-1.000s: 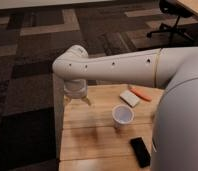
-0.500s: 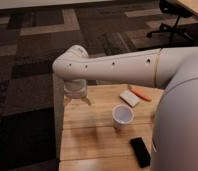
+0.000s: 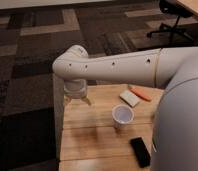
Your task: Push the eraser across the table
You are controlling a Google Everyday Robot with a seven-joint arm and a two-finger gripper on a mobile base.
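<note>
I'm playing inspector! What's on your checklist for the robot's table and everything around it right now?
Surface: light wooden table with plank seams.
Job's things: black eraser lying flat near the front right of the table, close to the robot's body, with nothing touching it.
Clutter: white cup standing upright mid-table; white block and orange stick side by side further back on the right.
Grippers: end effector hangs over the table's back left part, below the arm, apart from the eraser.
Cables: nothing seen.
Surroundings: dark patterned carpet; office chair at the back right.
</note>
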